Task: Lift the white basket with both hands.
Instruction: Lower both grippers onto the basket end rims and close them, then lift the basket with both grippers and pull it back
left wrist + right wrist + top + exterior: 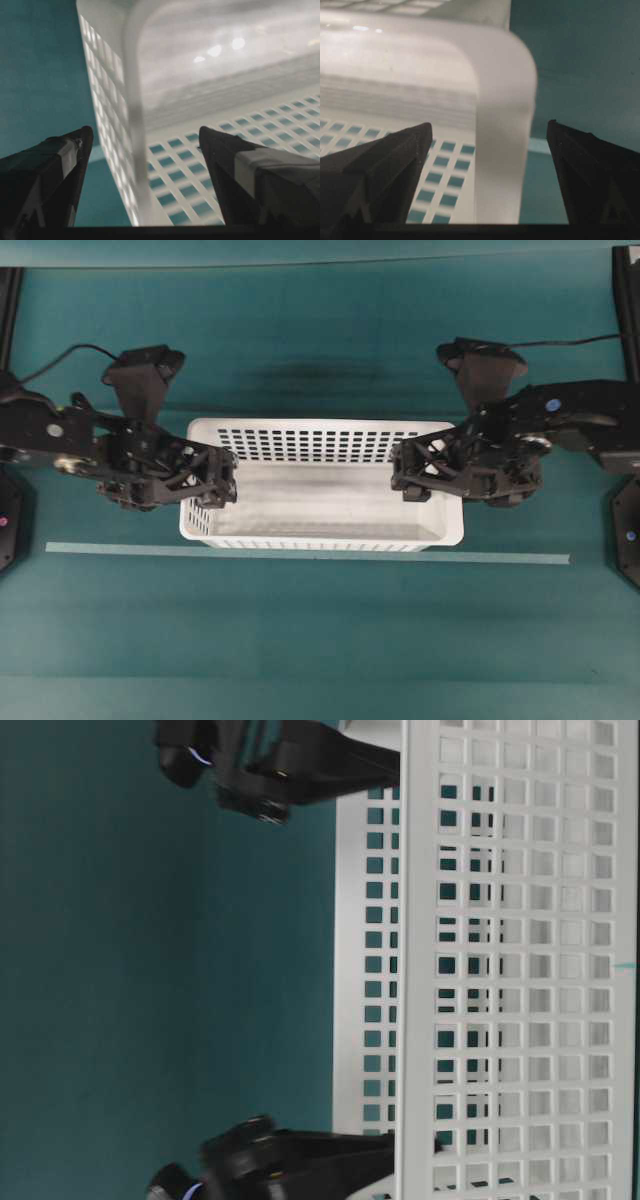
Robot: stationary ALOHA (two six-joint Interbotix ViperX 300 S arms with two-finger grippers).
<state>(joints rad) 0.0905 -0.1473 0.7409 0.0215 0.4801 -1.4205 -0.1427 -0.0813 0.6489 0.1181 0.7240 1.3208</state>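
the teal cloth-covered table [320, 640] is carrying the large rectangular white plastic basket with rows of small holes [330, 495], which is sitting between the two arms. the left black truss-fingered gripper [215, 485] is straddling the basket's left end wall, one finger [50, 175] outside, one inside, spread wide and not touching. the right black gripper [410, 475] is straddling the right end rim likewise, fingers [385, 165] wide apart. a thin pale tape strip [300, 555] is lying just beside the basket's near wall.

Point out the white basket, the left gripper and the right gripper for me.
white basket [322, 427], overhead view, on its far rim.
left gripper [142, 165], left wrist view, midway between its fingers, straddling the end wall.
right gripper [490, 150], right wrist view, midway between its fingers, straddling the rim.
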